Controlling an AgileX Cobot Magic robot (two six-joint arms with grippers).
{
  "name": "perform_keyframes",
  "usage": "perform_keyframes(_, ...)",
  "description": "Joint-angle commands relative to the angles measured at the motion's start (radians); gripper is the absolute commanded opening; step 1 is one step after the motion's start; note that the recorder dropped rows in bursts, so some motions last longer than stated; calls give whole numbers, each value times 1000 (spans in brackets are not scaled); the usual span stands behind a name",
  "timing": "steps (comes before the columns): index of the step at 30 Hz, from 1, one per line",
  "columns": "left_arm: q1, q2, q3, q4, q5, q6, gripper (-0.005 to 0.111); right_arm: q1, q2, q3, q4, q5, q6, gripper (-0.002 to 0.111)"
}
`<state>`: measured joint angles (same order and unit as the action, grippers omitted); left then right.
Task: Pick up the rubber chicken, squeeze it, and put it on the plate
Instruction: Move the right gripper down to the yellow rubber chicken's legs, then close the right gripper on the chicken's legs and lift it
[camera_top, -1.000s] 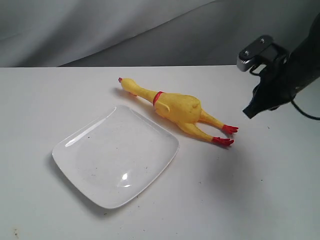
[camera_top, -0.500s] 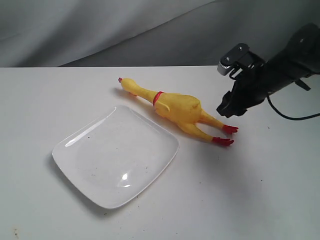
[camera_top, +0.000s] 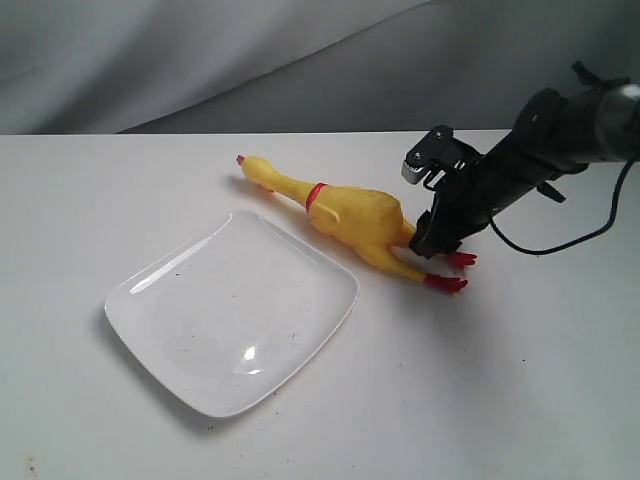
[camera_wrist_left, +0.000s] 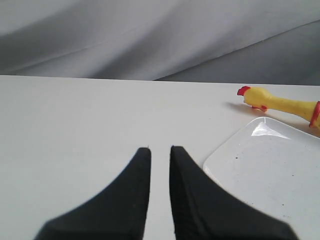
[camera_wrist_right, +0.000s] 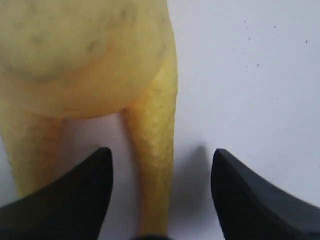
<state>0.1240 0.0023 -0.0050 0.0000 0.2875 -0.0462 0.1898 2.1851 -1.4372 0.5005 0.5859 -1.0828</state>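
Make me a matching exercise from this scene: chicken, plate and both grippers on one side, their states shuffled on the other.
Column one:
1 chicken
2 plate
3 left gripper
4 right gripper

Column two:
A open, straddling one leg
B yellow, lying on the table
C almost closed, holding nothing
D white, empty

Pairs: 1-B, 2-D, 3-C, 4-A

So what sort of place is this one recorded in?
Probably a robot lab test bench, not a home: a plain white table, a draped grey cloth backdrop, and only a rubber chicken and a plate laid out beside a robot arm.
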Motion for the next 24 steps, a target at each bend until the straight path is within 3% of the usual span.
perform_keyframes(1, 1, -2, 5, 0, -3, -1, 15, 0, 15, -7, 0, -5, -16, 48)
perform_keyframes(10, 1, -2, 5, 0, -3, -1, 15, 0, 5, -7, 6, 9, 16, 0)
perform_keyframes(14, 1, -2, 5, 0, -3, -1, 15, 0, -71, -7, -7, 64, 36, 0)
perform_keyframes(20, 1, -2, 5, 0, -3, -1, 15, 0, -288, -7, -176, 157, 199, 0)
perform_keyframes(24, 1, -2, 5, 0, -3, -1, 15, 0, -443, -7, -160, 266, 202, 0)
